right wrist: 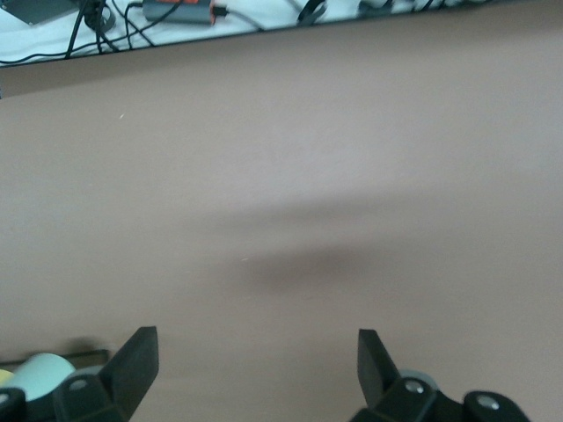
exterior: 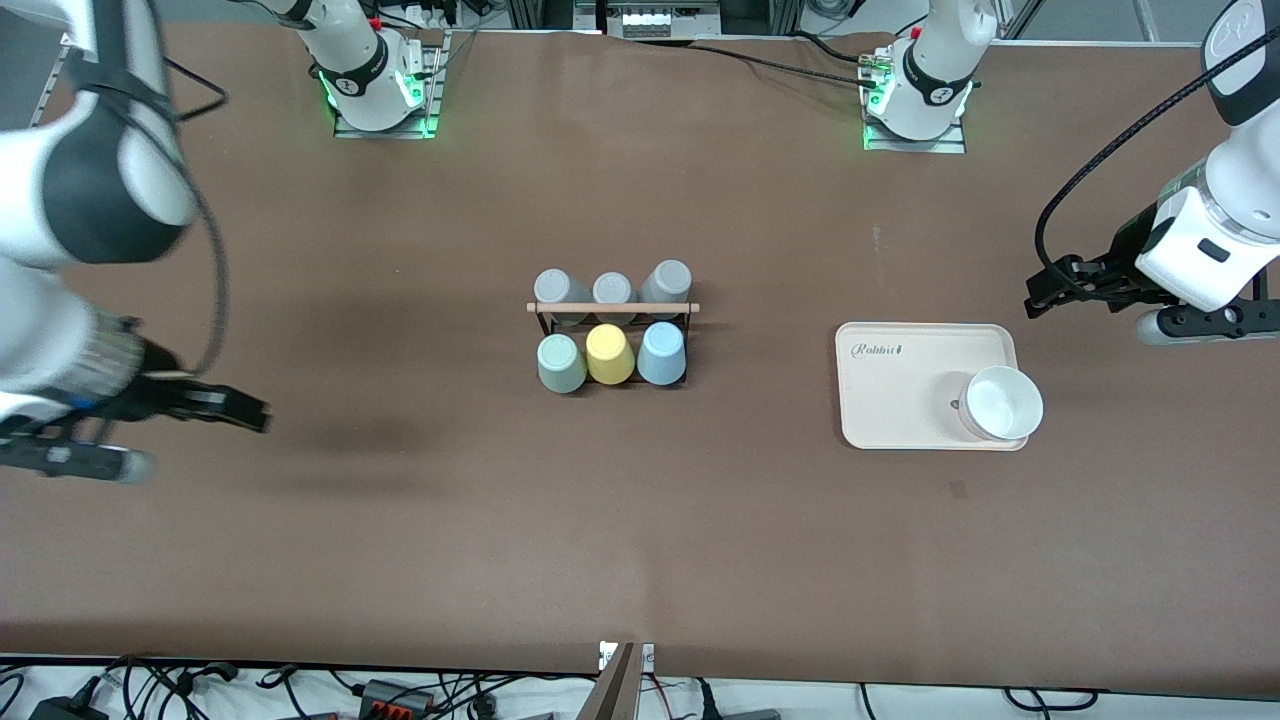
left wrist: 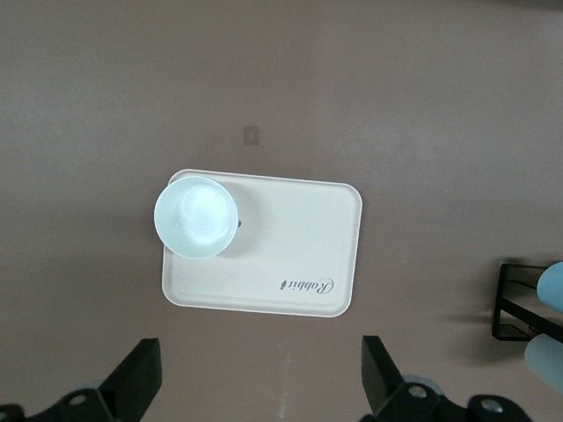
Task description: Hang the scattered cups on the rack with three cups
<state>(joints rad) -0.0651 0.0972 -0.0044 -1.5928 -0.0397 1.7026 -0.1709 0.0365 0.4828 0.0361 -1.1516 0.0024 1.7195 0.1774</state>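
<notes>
The black wire rack with its wooden rod (exterior: 612, 308) stands mid-table. On its side nearer the front camera hang a mint-green cup (exterior: 561, 363), a yellow cup (exterior: 609, 355) and a light blue cup (exterior: 661, 353). Three grey cups (exterior: 613, 289) hang on the farther side. My left gripper (exterior: 1045, 288) is open and empty in the air, over bare table by the tray; its wrist view (left wrist: 261, 378) shows the rack's end (left wrist: 519, 308) and the blue cup (left wrist: 552, 286). My right gripper (exterior: 250, 413) is open and empty over bare table toward the right arm's end; its wrist view (right wrist: 255, 369) shows the mint cup (right wrist: 40, 374).
A cream tray (exterior: 900, 390) lies toward the left arm's end of the table, with a wide white bowl (exterior: 1001, 403) on its corner nearest the front camera. Both show in the left wrist view, the tray (left wrist: 290, 255) and the bowl (left wrist: 195, 216). Cables lie past the table's front edge (right wrist: 176, 18).
</notes>
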